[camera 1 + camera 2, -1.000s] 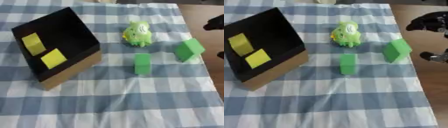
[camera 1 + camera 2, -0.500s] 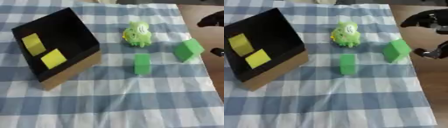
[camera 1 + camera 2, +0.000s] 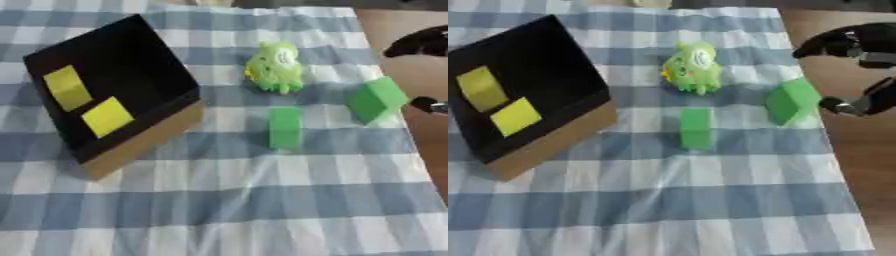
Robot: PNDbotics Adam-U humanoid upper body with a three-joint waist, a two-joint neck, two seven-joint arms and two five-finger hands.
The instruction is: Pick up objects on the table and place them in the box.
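Note:
A black-lined cardboard box lies tilted on the left of the checked cloth, with two yellow blocks inside it. A green frog-like toy sits at the centre back. In front of it lies a green block. A green cube rests near the cloth's right edge. My right hand hovers just right of the cube, open, its fingers spread above and its thumb below, not touching the cube. My left hand is out of sight.
The blue and white checked cloth covers the table, and the bare brown tabletop shows along its right side. A pale object peeks in at the far edge.
My right hand has moved left, closer to the green cube. The blocks, toy and box have not moved.

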